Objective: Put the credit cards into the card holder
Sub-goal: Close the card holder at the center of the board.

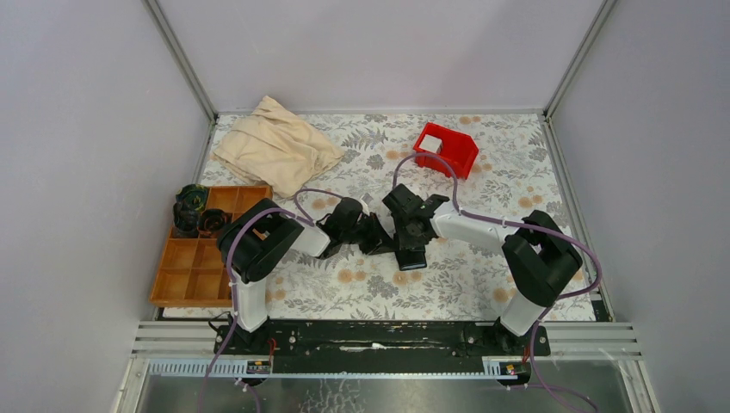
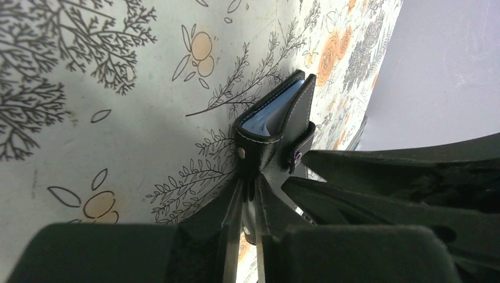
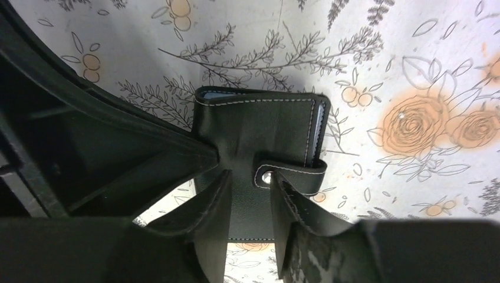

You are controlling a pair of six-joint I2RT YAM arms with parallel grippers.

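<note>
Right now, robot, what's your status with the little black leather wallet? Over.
Left gripper shut on small black leather-like card holder, blue cards tucked inside. Right gripper at its clasp tab, grip unclear. Nothing in the way.

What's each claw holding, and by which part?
Left claw pinches the wallet by its near edge. Right claw straddles the clasp tab; grip unclear.

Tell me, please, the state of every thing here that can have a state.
card holder, folded closed, clasp state unclear
credit cards, blue edges showing inside the card holder
left gripper, shut on the card holder
right gripper, open, fingers over the card holder's face
red bin, holding something white
beige cloth, crumpled
compartment tray, dark objects in its far-left cells
</note>
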